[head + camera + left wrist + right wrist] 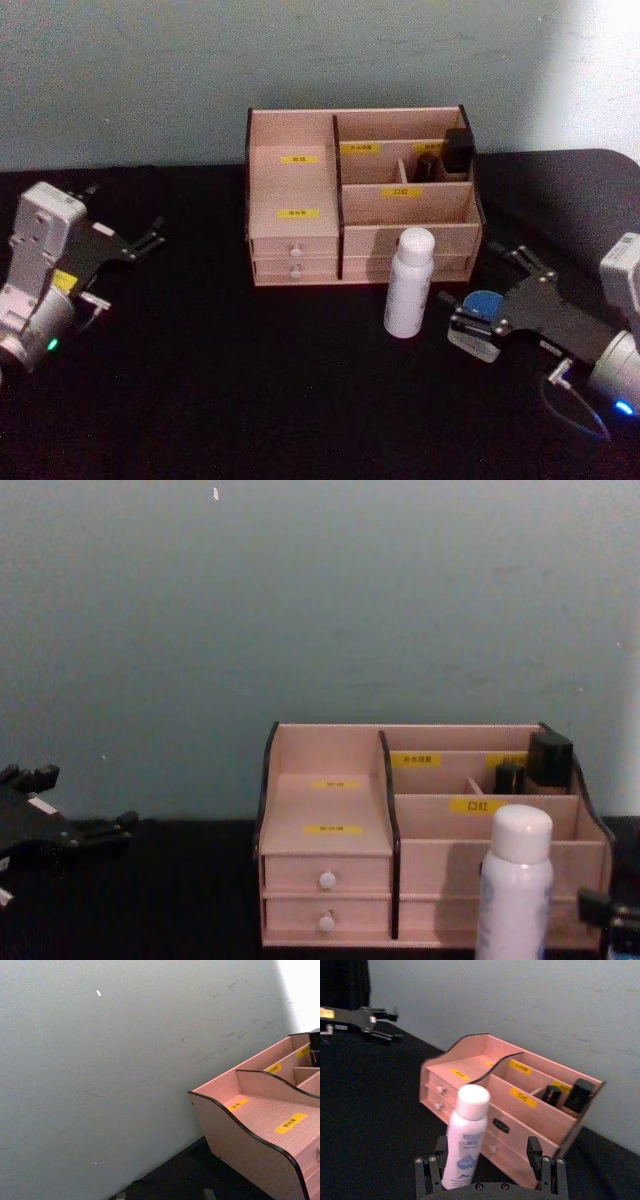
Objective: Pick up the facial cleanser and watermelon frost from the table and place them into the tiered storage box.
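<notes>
the tiered storage box (300, 190) sits at the back of the dark worktop (250, 390), against the wall, open compartments up top and white-knobbed drawers (296, 246) along its front. right in front of the box's right half stands the facial cleanser (410, 282), a white bottle with a white cap. it's upright on the worktop, just clear of the box's front face and not in any compartment.

the right claw (483, 288) is low over the worktop, out past the cleanser on the side away from the box's centre and pointing at the bottle. its fingers (427, 1172) are spread wide and grip nothing. from the wrist, the cleanser stands ahead of the gap, closer to one finger than the other, with no contact to be seen. a small blue thing (484, 303) shows right at the claw's finger farther from the box. i can't tell what it is or whether it's touching.

the left claw (158, 232) is well off the box's left end, above the worktop, prongs apart and empty.

in the box's back right compartments stand a dark bottle (458, 150) and a smaller dark item (428, 166) beside it, each near a yellow label (362, 148).
</notes>
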`<action>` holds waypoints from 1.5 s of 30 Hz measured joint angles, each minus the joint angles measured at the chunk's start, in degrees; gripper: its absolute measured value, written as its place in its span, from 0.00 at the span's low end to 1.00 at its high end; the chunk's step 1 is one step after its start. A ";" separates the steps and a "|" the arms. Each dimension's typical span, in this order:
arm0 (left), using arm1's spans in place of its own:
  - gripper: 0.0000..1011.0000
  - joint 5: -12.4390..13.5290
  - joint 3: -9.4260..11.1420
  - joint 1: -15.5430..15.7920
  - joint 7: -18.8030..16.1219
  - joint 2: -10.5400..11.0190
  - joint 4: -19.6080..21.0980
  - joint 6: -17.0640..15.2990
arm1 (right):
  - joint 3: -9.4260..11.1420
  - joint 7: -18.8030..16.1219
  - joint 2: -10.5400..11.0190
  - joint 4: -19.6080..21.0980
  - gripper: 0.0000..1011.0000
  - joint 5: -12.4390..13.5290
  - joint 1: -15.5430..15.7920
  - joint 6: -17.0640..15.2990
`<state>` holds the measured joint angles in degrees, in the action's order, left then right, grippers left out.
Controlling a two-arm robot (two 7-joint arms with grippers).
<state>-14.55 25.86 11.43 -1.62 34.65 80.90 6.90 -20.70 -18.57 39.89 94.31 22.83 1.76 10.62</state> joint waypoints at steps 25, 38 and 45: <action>0.99 0.00 0.00 0.00 0.00 0.00 0.00 0.00 | -1.94 -8.99 -7.08 -8.35 0.99 0.49 -6.76 -3.21; 0.99 0.00 0.00 0.00 0.00 0.00 0.00 0.00 | -1.87 -11.03 -10.36 -12.13 0.99 -0.90 -9.40 -4.61; 0.99 0.00 0.00 0.00 0.00 0.00 0.00 0.00 | -1.79 -11.58 -11.63 -13.84 0.99 -1.27 -10.47 -5.21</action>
<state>-14.55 25.86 11.43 -1.62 34.65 80.90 6.91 -22.49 -30.14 28.26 80.46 21.56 -8.71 5.41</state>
